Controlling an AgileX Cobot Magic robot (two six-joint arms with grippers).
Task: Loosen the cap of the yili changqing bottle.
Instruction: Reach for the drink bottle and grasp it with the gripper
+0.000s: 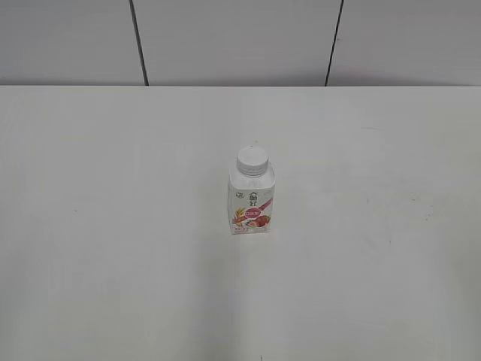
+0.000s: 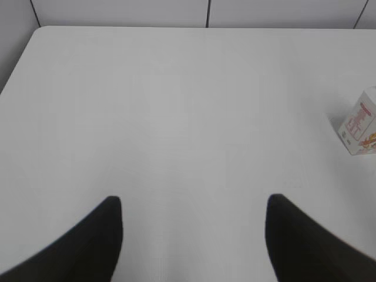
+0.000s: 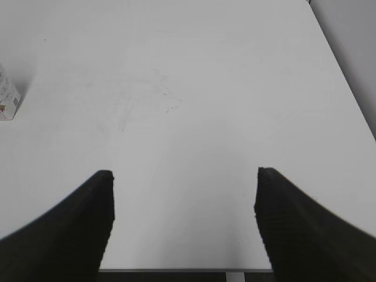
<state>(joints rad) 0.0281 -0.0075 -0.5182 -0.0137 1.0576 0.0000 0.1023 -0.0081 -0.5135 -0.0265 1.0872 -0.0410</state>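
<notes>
The yili changqing bottle [image 1: 251,201] stands upright at the middle of the white table, white with a pink-red label. Its white ribbed cap [image 1: 252,160] sits on the neck. The bottle's lower part shows at the right edge of the left wrist view [image 2: 362,123] and at the left edge of the right wrist view [image 3: 7,98]. My left gripper [image 2: 192,202] is open and empty, well to the left of the bottle. My right gripper [image 3: 183,175] is open and empty, well to the right of it. Neither gripper shows in the exterior view.
The white table [image 1: 113,226] ends at a grey panelled wall [image 1: 240,37] at the back. Its near edge shows at the bottom of the right wrist view [image 3: 176,269], its right edge at the upper right [image 3: 341,64].
</notes>
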